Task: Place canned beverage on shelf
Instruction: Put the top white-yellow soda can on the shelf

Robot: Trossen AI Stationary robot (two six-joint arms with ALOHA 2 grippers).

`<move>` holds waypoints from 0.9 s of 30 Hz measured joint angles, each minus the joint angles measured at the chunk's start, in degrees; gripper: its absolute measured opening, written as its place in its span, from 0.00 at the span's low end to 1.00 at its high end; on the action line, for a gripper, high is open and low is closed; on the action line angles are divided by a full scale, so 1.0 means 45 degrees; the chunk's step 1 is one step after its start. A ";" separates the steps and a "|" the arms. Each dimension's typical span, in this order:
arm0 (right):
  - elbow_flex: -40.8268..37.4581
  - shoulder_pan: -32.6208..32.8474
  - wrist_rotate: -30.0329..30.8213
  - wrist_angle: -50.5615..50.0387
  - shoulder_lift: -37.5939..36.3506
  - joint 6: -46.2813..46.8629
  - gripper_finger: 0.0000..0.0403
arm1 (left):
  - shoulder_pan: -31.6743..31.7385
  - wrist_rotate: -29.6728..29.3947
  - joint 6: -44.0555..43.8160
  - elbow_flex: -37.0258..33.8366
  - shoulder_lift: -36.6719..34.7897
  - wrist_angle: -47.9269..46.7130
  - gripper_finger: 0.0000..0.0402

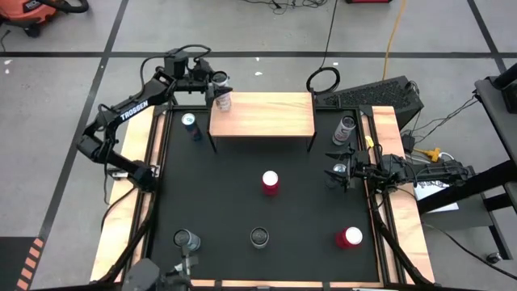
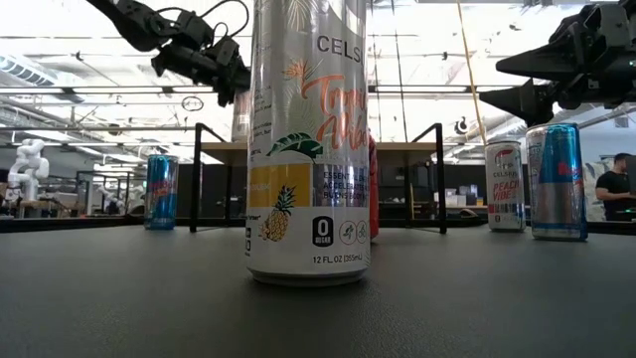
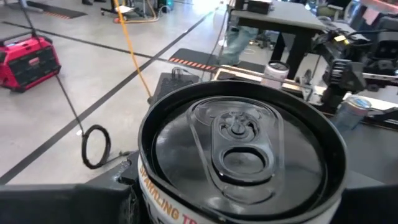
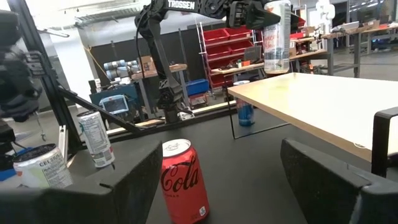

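From above I see the left gripper (image 1: 216,86) at the shelf's (image 1: 262,114) far left corner, its fingers clamped on a pale can (image 1: 224,100). The right wrist view adds what the overhead cannot: that can (image 4: 276,34) hangs clear above the light-wood board (image 4: 329,102), not resting on it. The left wrist view shows the can's pull-tab lid (image 3: 239,146). A blue can (image 1: 191,125) stands on the black mat (image 1: 234,194) just left of the shelf. A red cola can (image 1: 270,182) stands mid-mat in front of the shelf; its label reads only in the right wrist view (image 4: 185,180). The low view has a pineapple-printed can (image 2: 309,139) large in its middle. At the mat's right edge, my right gripper (image 1: 338,172) waits with jaws spread, holding nothing.
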 joint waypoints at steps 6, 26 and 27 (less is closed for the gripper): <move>-0.0003 0.0000 -0.0032 -0.0039 0.0000 0.0074 0.76 | 0.0293 0.0000 0.0030 0.0000 0.0195 -0.0007 0.62; -0.0005 -0.0005 -0.0034 -0.0100 0.0005 0.0040 0.76 | 0.0309 0.0355 0.0919 0.0000 0.0485 0.0135 0.62; -0.0001 0.0000 -0.0034 -0.0100 0.0005 0.0040 0.76 | 0.0309 0.0369 0.0915 0.0000 0.0577 0.0139 0.62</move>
